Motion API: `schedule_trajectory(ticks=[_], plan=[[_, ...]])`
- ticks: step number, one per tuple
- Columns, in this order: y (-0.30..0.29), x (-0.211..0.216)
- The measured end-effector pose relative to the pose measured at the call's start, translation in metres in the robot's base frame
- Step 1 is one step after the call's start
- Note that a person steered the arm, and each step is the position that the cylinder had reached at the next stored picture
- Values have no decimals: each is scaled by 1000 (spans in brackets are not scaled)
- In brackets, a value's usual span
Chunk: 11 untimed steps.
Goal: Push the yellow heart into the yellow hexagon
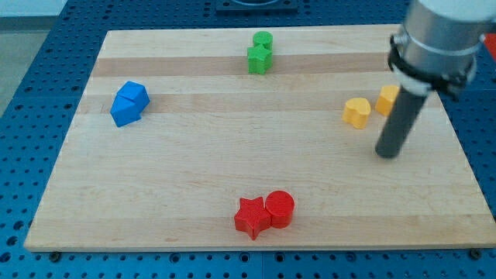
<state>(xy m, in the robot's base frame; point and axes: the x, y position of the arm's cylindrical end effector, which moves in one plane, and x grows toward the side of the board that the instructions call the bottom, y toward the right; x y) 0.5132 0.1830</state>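
The yellow heart (357, 112) lies at the view's right on the wooden board. The yellow hexagon (387, 100) lies just to its upper right, a small gap between them, and is partly hidden behind my rod. My tip (387, 153) rests on the board below and to the right of the heart, apart from both yellow blocks.
Two blue blocks (129, 103) touch at the view's left. Two green blocks (261, 53) touch at the top middle. A red star (252, 217) and a red cylinder (280, 208) touch at the bottom middle. The board's right edge (465, 155) is near my tip.
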Motion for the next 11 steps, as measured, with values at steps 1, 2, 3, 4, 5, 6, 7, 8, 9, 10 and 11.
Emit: schedule_trajectory(ticks=[1, 2, 3, 4, 5, 6, 7, 8, 9, 10, 11], plan=[[-39, 7], [-78, -43], [-78, -46], [-69, -87], [-52, -87], [-17, -106], [-13, -108], [-17, -108], [-57, -112], [-101, -116], [-136, -116]])
